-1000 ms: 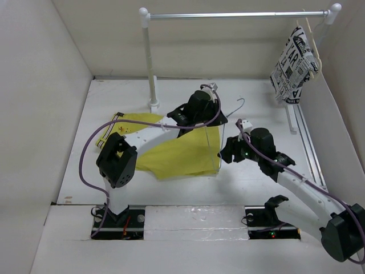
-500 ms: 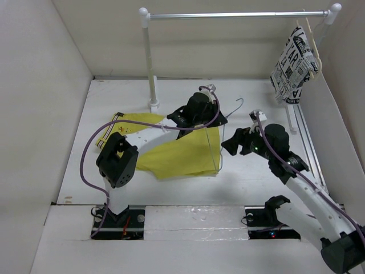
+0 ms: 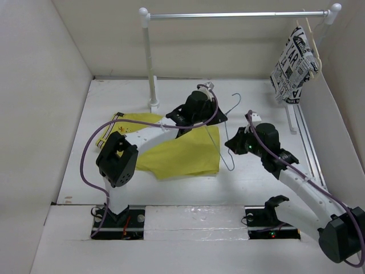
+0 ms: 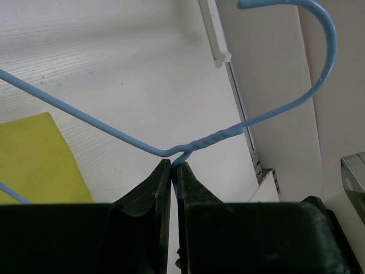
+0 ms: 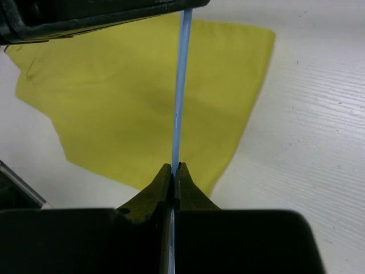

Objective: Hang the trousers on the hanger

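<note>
One white bench [image 3: 256, 180] fills most of the top view, w/ a white rail [image 3: 228, 15] on posts across its far side.

The trousers [image 3: 182, 157] lie flat on the bench, left of centre, waist end w/ striped trim [image 3: 111, 128] pointing left. They are not on the hanger.

The left arm [image 3: 148, 137] rises from its base, bends at the elbow and reaches fwd and right, low over the yellow fabric. The right arm [image 3: 302, 182] folds out to the right, then stretches back in toward centre, wrist tipped toward the trousers' right edge.

The hanger [image 4: 217, 136], thin light-blue wire, is held btwn both arms above the right end of the trousers, hook pointing to the far right. The left claw [image 4: 173, 171] is pinched closed on the wire at the base of the twisted neck. The right claw [image 5: 175, 171] is clamped tight on one straight run of the frame, which crosses over the yellow cloth in its wrist view. Cannot tell if wire touches fabric.

At the rail's right end a printed cloth [image 3: 293, 65] hangs on a wooden hanger [image 3: 312, 43]. It carries black newspaper-style lettering, w/ "LAR" the only bit readable and the rest too small.
</note>
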